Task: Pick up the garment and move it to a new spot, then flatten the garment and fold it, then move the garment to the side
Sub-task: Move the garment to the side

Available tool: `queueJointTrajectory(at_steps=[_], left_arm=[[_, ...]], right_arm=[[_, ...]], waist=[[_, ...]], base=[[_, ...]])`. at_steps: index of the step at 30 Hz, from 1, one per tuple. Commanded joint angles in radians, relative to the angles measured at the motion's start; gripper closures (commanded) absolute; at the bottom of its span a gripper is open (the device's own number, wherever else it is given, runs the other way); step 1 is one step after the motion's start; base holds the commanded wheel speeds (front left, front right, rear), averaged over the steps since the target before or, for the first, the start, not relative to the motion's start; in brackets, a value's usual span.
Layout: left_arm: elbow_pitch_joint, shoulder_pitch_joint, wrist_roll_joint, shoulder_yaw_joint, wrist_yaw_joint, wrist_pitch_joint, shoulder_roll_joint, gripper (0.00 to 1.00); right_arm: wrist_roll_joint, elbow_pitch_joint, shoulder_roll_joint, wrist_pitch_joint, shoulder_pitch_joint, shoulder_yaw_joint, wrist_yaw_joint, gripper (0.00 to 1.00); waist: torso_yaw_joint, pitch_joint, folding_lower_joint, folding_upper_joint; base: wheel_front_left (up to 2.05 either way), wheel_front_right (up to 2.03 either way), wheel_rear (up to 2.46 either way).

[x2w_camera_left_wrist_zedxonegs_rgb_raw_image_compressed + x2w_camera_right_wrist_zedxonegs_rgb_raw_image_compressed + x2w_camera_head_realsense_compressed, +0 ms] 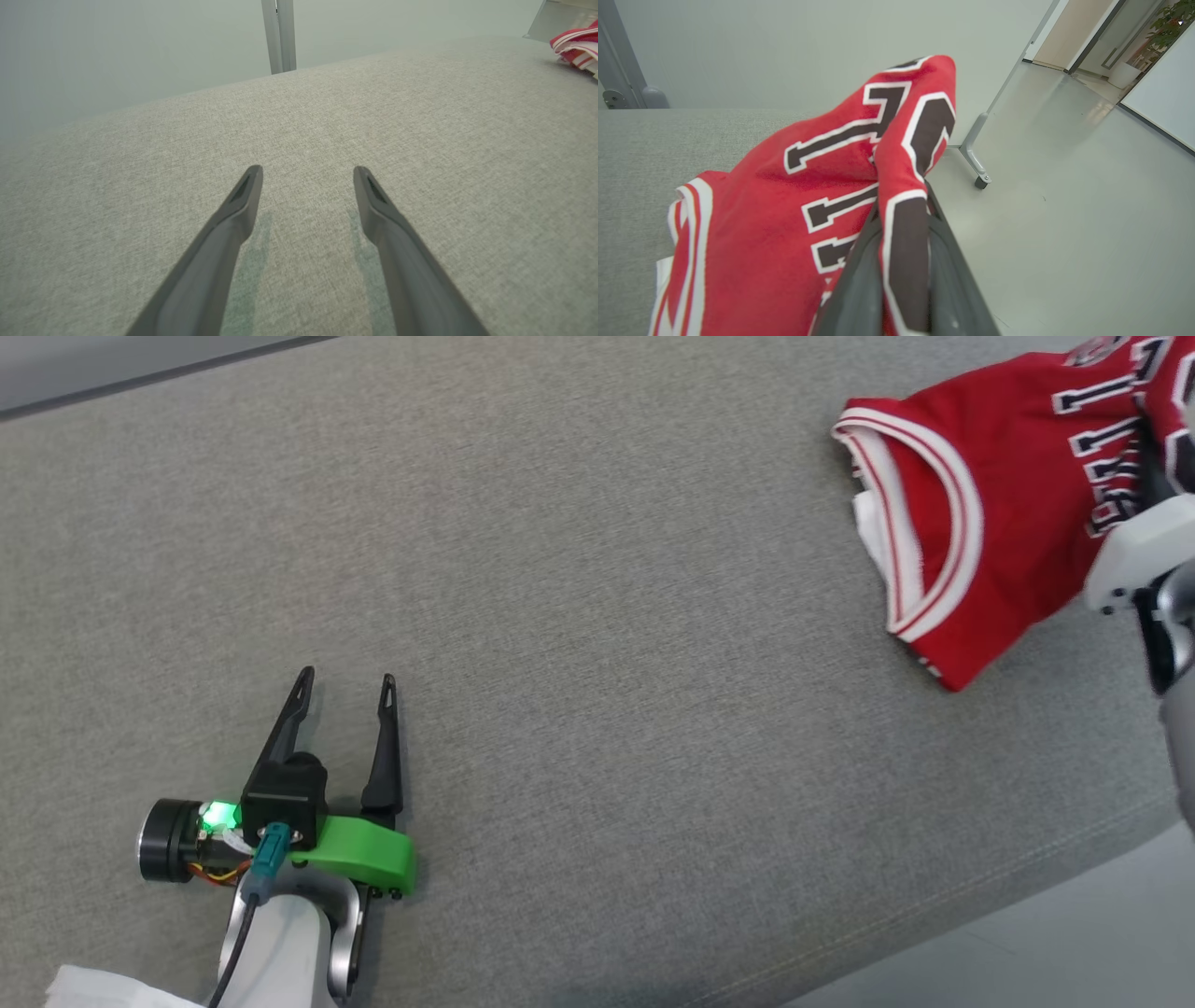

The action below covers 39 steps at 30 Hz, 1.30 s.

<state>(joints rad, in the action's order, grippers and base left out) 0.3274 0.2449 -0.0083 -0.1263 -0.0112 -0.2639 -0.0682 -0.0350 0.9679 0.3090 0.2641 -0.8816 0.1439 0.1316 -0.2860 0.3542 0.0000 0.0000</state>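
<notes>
Left gripper [347, 675] spread wide above grey upholstery; right gripper [903, 210] clamped on a red jersey [999, 523].

Nearest the robot, at the lower left of the head view, the left gripper's two dark fingers [243, 205] stand apart with nothing between them, just above the grey cushioned surface [597, 663]. Further off, at that surface's right end near its edge, lies the jersey, red with white-trimmed armholes and dark, white-edged lettering. The right arm's pale wrist [1134, 560] overlaps it. In the right wrist view the right gripper's fingers are pinched on a raised fold of the jersey [784, 210], the rest draping down to the cushion. Beyond lie a pale floor [1064, 210] and a wheeled stand leg [976, 158].
</notes>
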Motion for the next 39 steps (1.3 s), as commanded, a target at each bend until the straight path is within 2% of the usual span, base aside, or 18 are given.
queueJointTrajectory(at_steps=[1, 3, 4, 5, 6, 11, 15, 25, 31, 39], left_arm=[[-0.006, 0.025, 0.001, -0.001, 0.001, 0.001, -0.004, 0.0], [-0.009, 0.031, 0.0, -0.006, 0.001, 0.001, -0.002, 0.0], [-0.009, 0.033, -0.002, -0.007, 0.002, 0.001, -0.001, 0.0], [-0.009, 0.036, -0.003, -0.009, 0.002, 0.001, -0.001, 0.0], [-0.009, 0.04, -0.005, -0.009, 0.005, 0.001, 0.0, 0.0], [-0.011, 0.045, -0.009, -0.004, 0.015, 0.001, 0.002, 0.0], [-0.014, 0.04, -0.018, 0.009, 0.021, 0.001, 0.003, 0.0], [-0.015, 0.006, -0.032, 0.027, 0.035, 0.001, 0.009, 0.0], [-0.009, -0.024, -0.056, 0.045, 0.049, 0.001, 0.013, 0.0], [0.003, -0.086, -0.08, 0.067, 0.062, 0.001, 0.016, 0.0]], right_arm=[[-0.029, 0.024, 0.03, 0.0, -0.024, 0.033, -0.002, 1.0], [-0.073, 0.059, 0.064, 0.0, -0.046, 0.083, -0.002, 1.0], [-0.093, 0.073, 0.077, 0.0, -0.053, 0.112, -0.002, 0.82], [-0.112, 0.081, 0.09, 0.0, -0.057, 0.14, -0.002, 0.51], [-0.137, 0.081, 0.099, 0.0, -0.061, 0.168, -0.002, 0.0], [-0.201, -0.003, 0.061, 0.0, -0.06, 0.303, -0.002, 0.0], [-0.205, -0.126, -0.007, 0.0, -0.032, 0.323, -0.002, 0.0], [-0.101, -0.364, -0.162, 0.0, 0.137, 0.215, -0.002, 0.0], [-0.052, -0.405, -0.203, 0.0, 0.258, 0.117, -0.002, 0.0], [-0.006, -0.421, -0.247, 0.0, 0.435, 0.039, -0.002, 0.0]], waist=[[0.069, 0.049, 0.0, 0.0], [0.09, 0.057, 0.0, 0.0], [0.099, 0.061, 0.0, 0.0], [0.107, 0.065, 0.0, 0.0], [0.115, 0.068, 0.0, 0.0], [0.136, 0.075, 0.0, 0.0], [0.146, 0.063, 0.0, 0.0], [0.179, -0.006, 0.0, 0.0], [0.216, -0.064, 0.0, 0.0], [0.276, -0.17, 0.0, 0.0]], base=[[0.0, 0.0, 0.0], [0.0, 0.0, 0.0], [0.0, 0.0, 0.0], [0.0, 0.0, 0.0], [0.0, 0.0, 0.0], [0.0, 0.0, 0.0], [0.0, 0.0, 0.0], [0.0, 0.0, 0.0], [0.0, 0.0, 0.0], [0.0, 0.0, 0.0]])
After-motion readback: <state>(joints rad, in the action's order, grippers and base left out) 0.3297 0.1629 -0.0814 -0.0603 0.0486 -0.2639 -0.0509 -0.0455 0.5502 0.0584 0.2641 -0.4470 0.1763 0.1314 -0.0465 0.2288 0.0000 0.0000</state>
